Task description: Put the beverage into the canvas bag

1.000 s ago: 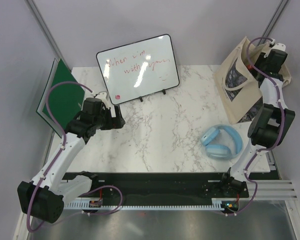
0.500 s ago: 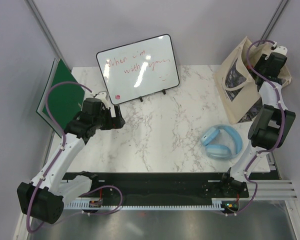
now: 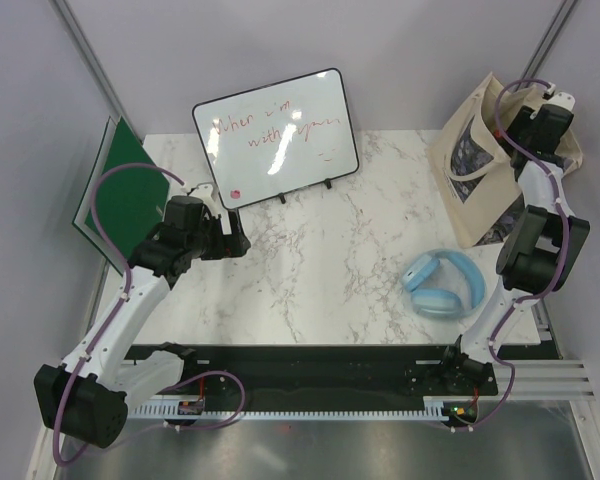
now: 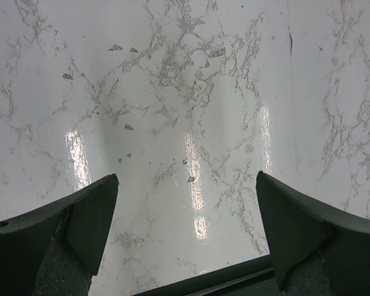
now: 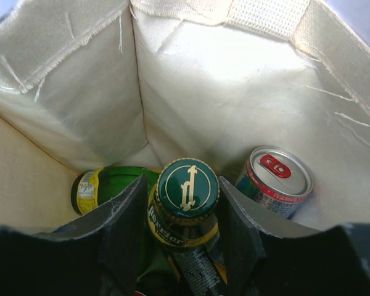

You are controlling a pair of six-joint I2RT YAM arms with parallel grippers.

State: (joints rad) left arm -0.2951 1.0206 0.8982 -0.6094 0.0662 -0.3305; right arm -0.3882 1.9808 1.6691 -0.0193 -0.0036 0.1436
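Note:
The canvas bag (image 3: pixel 472 185) stands at the table's far right, cream with a dark picture panel. My right gripper (image 3: pixel 542 122) reaches down into its mouth. In the right wrist view the right gripper (image 5: pixel 184 185) is opening around the neck of a green glass bottle (image 5: pixel 188 191) with a green cap, upright inside the bag (image 5: pixel 203 80). A silver and red can (image 5: pixel 276 180) stands to its right on the bag floor. Another green bottle (image 5: pixel 105 186) lies to its left. My left gripper (image 3: pixel 236 240) (image 4: pixel 185 203) is open and empty over bare marble.
A whiteboard (image 3: pixel 275 135) with red writing stands at the back centre. A green board (image 3: pixel 120 195) leans at the far left. Blue headphones (image 3: pixel 445 283) lie on the table in front of the bag.
My right gripper has shifted slightly right and down at the bag's mouth. The left arm has not moved.

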